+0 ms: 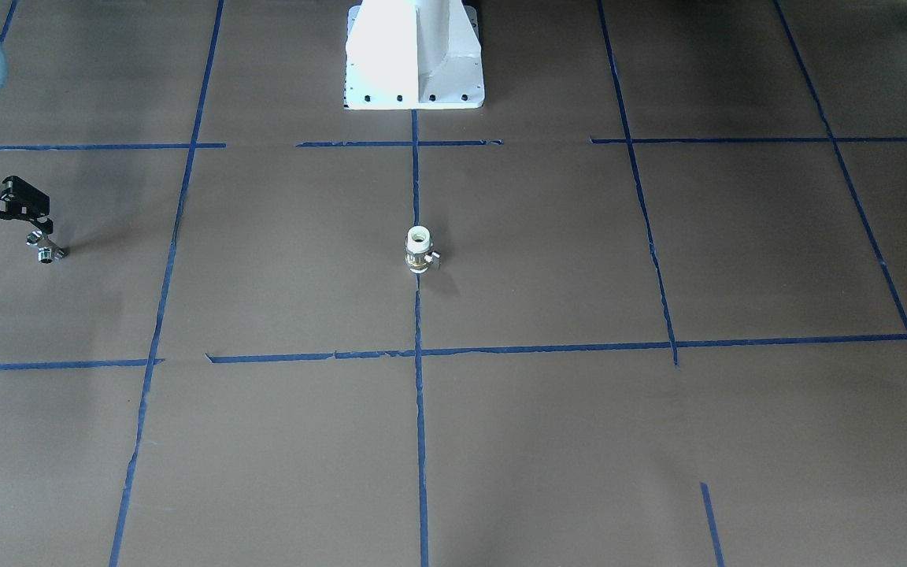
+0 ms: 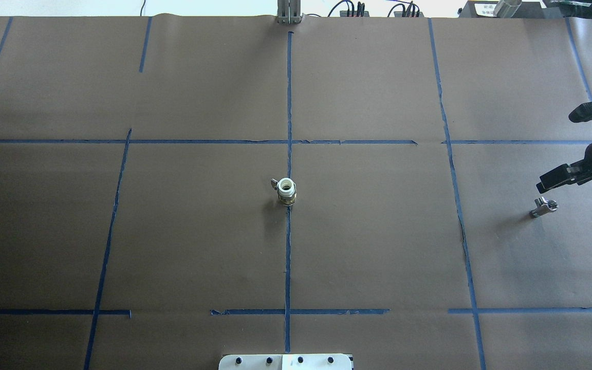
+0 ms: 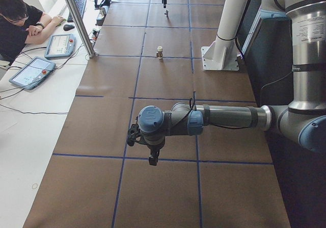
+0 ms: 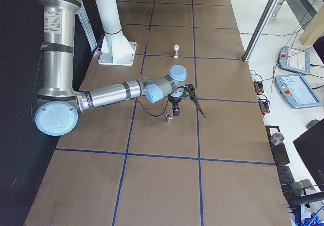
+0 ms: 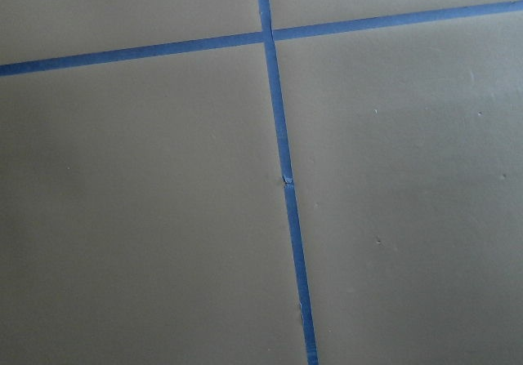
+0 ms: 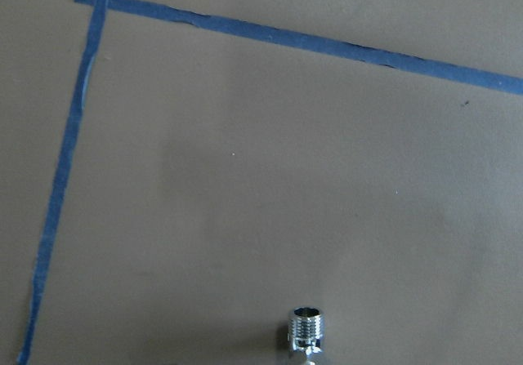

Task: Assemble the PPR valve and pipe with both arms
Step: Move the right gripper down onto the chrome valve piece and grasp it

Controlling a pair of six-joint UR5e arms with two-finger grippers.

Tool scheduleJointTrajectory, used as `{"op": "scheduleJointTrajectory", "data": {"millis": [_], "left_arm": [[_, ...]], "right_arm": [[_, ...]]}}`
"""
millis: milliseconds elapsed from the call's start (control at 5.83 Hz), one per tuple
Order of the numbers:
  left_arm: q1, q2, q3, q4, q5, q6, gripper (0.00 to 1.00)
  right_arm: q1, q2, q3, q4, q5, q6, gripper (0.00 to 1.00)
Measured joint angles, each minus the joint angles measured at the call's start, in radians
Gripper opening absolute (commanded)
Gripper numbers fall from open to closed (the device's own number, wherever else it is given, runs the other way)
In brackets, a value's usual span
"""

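While the right arm's black two-finger gripper (image 2: 558,151) hangs with fingers (image 2: 553,179) spread wide and nothing between them, the small chrome T-shaped pipe fitting (image 2: 543,207) lies on the brown paper (image 2: 378,231) just beside it, far out to the robot's right of the white pedestal base (image 2: 285,361). The stubby white-ended PPR valve with a brass-silver middle band (image 2: 286,191) stands upright on the blue tape centreline (image 2: 289,103) straight ahead of that base. The left arm's black gripper (image 3: 151,156) points down on the base's other side; I can't tell if it's spread or closed.
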Motion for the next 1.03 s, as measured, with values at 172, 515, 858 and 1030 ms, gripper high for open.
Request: {"op": "scheduleJointTrajectory", "data": {"millis": [172,515,858,1030], "left_arm": [[0.000,0.000,-0.001,0.000,0.000,0.000,1.00],[0.000,0.001,-0.001,-0.001,0.000,0.001,1.00],[0.000,0.001,-0.002,-0.001,0.001,0.001,1.00],[0.000,0.002,-0.005,-0.001,0.001,0.001,1.00]], "right_arm": [[-0.023,-0.008,-0.026,0.044,-0.026,0.014,1.00],[-0.056,-0.021,-0.046,0.089,-0.040,0.040,1.00],[-0.077,-0.033,-0.049,0.096,-0.044,0.044,0.99],[-0.082,-0.034,-0.051,0.097,-0.048,0.045,0.99]]}}
